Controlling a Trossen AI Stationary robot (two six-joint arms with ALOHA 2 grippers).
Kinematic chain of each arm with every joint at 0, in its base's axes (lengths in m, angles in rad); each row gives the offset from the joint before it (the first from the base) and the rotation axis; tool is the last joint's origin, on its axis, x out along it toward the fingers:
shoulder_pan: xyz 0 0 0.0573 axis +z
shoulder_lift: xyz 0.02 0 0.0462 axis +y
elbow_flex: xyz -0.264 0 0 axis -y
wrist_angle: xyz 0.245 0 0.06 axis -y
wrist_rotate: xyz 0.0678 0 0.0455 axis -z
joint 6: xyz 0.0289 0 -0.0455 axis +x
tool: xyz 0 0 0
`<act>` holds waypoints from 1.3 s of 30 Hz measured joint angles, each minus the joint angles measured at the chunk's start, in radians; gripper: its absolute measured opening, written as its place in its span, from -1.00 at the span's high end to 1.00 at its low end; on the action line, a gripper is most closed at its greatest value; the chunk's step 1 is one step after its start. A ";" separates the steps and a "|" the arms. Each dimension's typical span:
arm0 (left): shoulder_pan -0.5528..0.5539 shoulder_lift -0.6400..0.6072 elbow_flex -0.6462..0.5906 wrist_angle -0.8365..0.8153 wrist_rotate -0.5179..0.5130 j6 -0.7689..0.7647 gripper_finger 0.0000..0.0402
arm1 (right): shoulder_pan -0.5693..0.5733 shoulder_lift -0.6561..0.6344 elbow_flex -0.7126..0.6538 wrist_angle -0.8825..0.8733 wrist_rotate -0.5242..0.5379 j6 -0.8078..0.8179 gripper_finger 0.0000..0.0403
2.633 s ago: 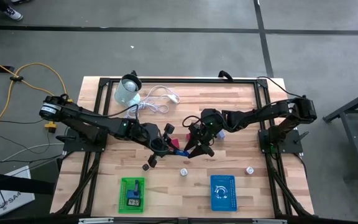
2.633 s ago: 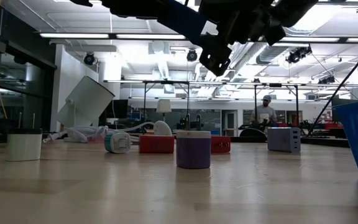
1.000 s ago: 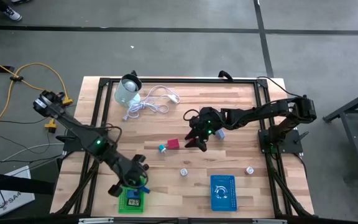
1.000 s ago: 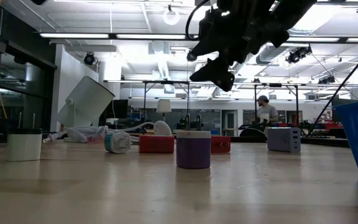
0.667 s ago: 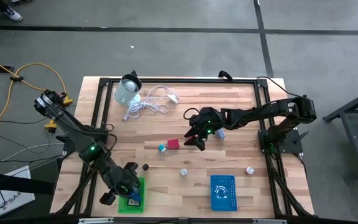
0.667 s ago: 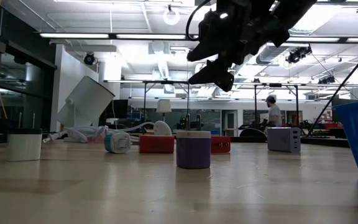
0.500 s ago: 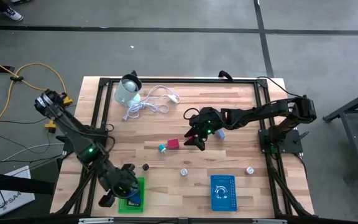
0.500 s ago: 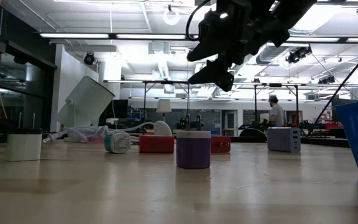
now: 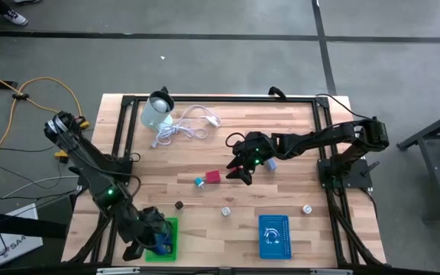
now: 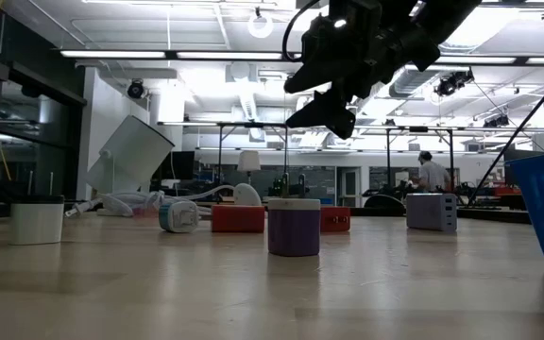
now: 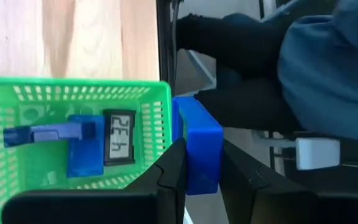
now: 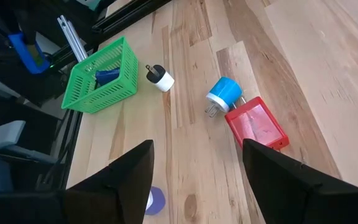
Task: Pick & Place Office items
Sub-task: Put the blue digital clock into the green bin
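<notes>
Currently | left gripper (image 11: 197, 165) clenched on blue block (image 11: 199, 149) beside green basket (image 11: 160, 106), 7 o'clock | right gripper (image 12: 197, 165) released, centre | red block (image 12: 257, 127), blue plug (image 12: 223, 94) still loose.

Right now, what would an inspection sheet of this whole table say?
Surface: wooden table, bare between items.
Job's things: red block beside blue round plug; black-and-white plug; green basket with a small clock; blue basket.
Clutter: tipped pale container.
Grippers: left gripper shut on blue block at the green basket; right gripper open above the red block.
Cables: coiled white cable; yellow cable on floor.
Surroundings: person far behind.
</notes>
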 joint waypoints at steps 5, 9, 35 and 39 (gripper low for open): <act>-0.053 0.045 0.000 0.025 0.040 0.019 0.69 | 0.000 0.000 0.000 0.000 0.000 0.000 -0.15; -0.088 0.083 0.000 0.035 0.063 0.022 0.69 | 0.000 0.000 0.000 0.000 0.000 0.000 -0.15; 0.165 0.095 -0.180 0.149 0.355 0.182 0.69 | 0.000 0.000 -0.001 0.001 0.000 0.000 -0.15; 0.189 0.101 -0.229 0.222 0.394 0.183 0.69 | 0.000 0.000 -0.001 0.000 0.000 0.000 -0.15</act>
